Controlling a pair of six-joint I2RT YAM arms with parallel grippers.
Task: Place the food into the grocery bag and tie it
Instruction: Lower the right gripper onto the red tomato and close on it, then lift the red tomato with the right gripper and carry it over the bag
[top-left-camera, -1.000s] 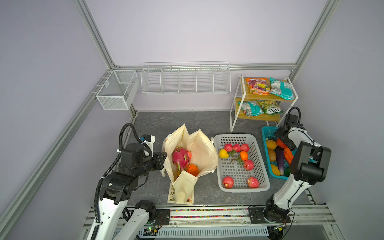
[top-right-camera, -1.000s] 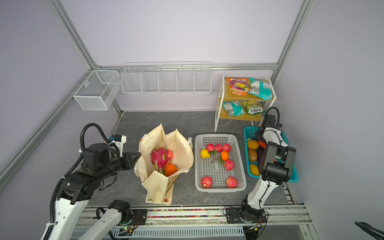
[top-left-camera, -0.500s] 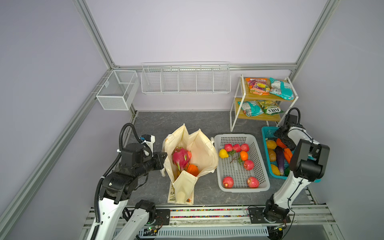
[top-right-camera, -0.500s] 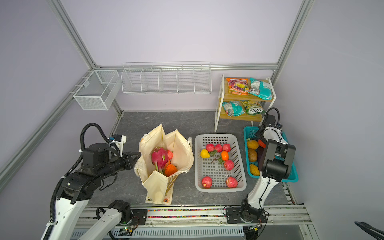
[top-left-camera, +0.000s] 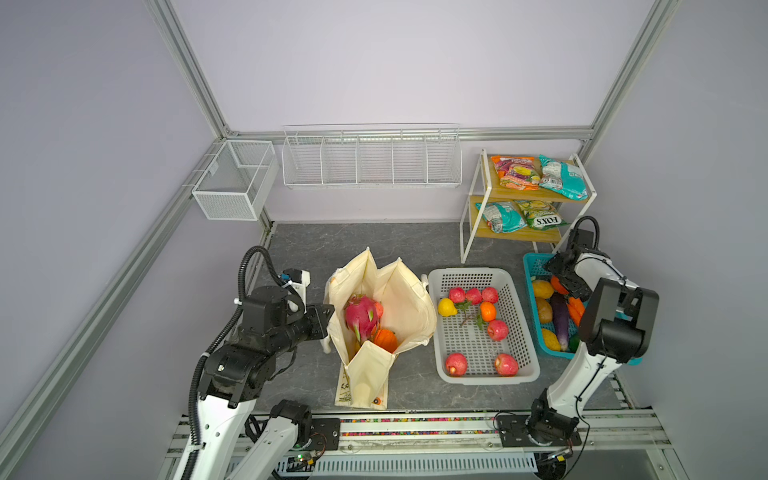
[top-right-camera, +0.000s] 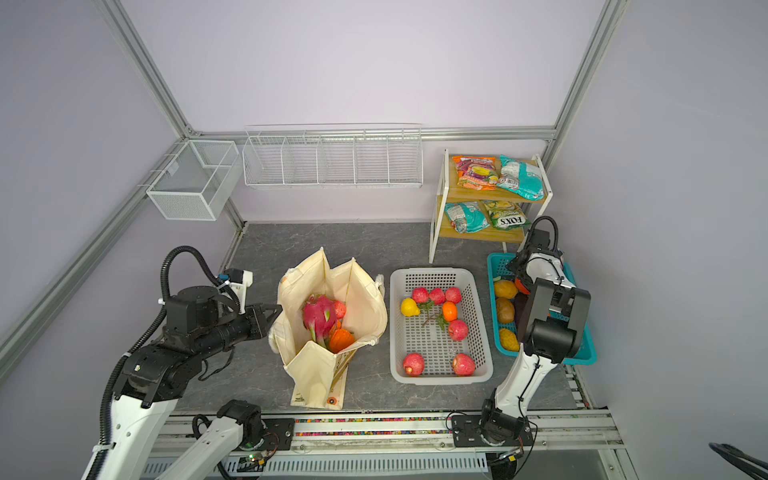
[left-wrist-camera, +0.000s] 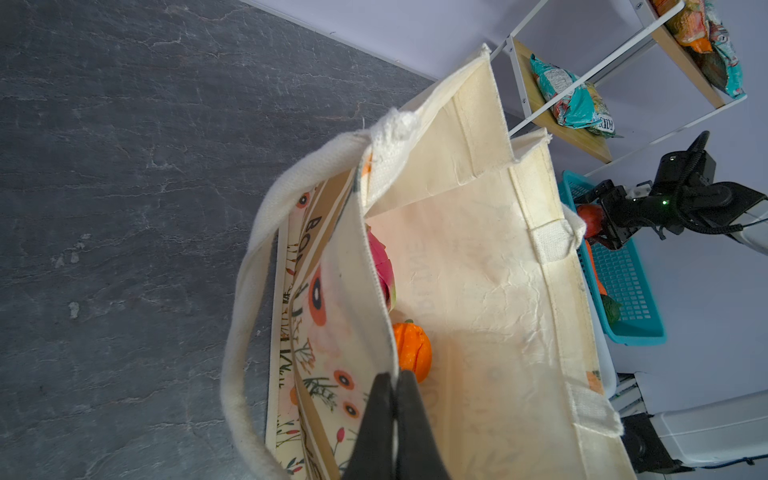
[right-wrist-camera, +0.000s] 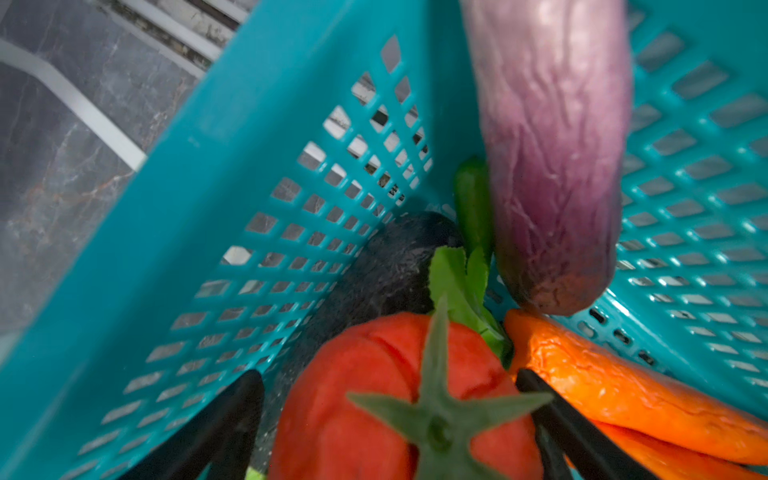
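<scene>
The grocery bag (top-left-camera: 405, 291) stands open on the dark tabletop (top-left-camera: 374, 245), left of centre in both top views, its mouth gaping upward. Inside it are a pink dragon fruit (top-left-camera: 360, 318) and, just below that in the frame, an orange fruit (top-left-camera: 384, 338). The left gripper (top-left-camera: 330, 316) meets the bag's left edge. In the left wrist view its 2 black fingers (left-wrist-camera: 378, 415) are clamped tight on the top hem of the printed side wall, and 1 strap (left-wrist-camera: 241, 332) loops out toward the left of that frame.

The right gripper (right-wrist-camera: 388, 376) sits low in the teal basket (top-left-camera: 538, 266) at the right of both top views. Its jaws stand wide apart on either side of a red tomato (right-wrist-camera: 353, 374). A dark gap shows beside 1 finger; whether the other touches the tomato I cannot tell. A purple eggplant (right-wrist-camera: 552, 166) and a carrot (right-wrist-camera: 602, 374) lie just beside the tomato.

Between the bag and the teal basket sits a white basket (top-left-camera: 469, 274) holding 6 red apples (top-left-camera: 497, 329), 1 yellow fruit (top-left-camera: 446, 306) and 1 small orange (top-left-camera: 487, 311). 4 snack packets (top-left-camera: 515, 172) lie on the 2-tier shelf (top-left-camera: 519, 235) at upper right.
</scene>
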